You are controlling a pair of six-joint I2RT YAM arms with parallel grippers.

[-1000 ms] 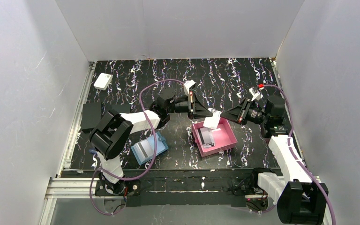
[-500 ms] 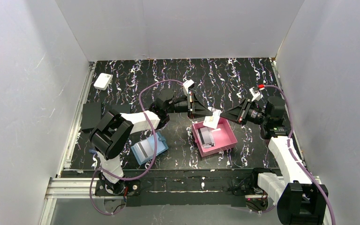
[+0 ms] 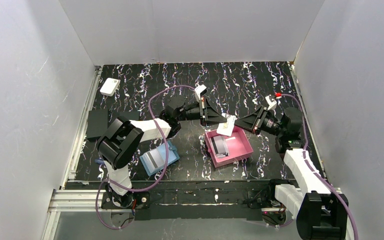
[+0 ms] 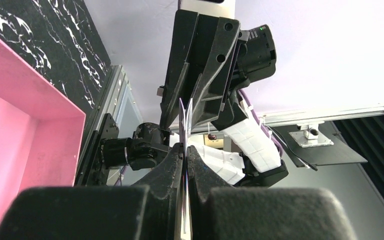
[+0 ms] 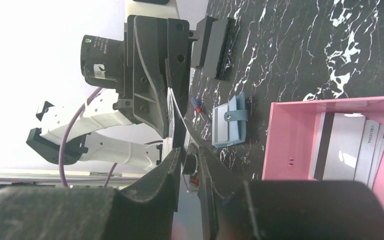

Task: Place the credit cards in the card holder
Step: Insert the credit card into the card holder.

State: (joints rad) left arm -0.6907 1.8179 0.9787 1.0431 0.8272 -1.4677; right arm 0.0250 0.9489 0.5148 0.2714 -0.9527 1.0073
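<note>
Your left jaws pinch two credit cards [image 3: 226, 128]; your right jaws stand slightly parted around them. At least three more cards [image 5: 342, 145] fan in one pink tray [image 3: 242, 147], one card holder [image 5: 230, 122] nearby.

A square pink plastic tray [image 3: 241, 145] sits near the front middle of a black tabletop veined with white marbling [image 3: 190, 80]. A small white rounded box [image 3: 109, 86] lies in the far left corner. A flat matte black slab [image 3: 97, 123] rests beside the left aluminium rail [image 3: 78, 145]. Plain white walls [image 3: 195, 30] enclose three sides.
</note>
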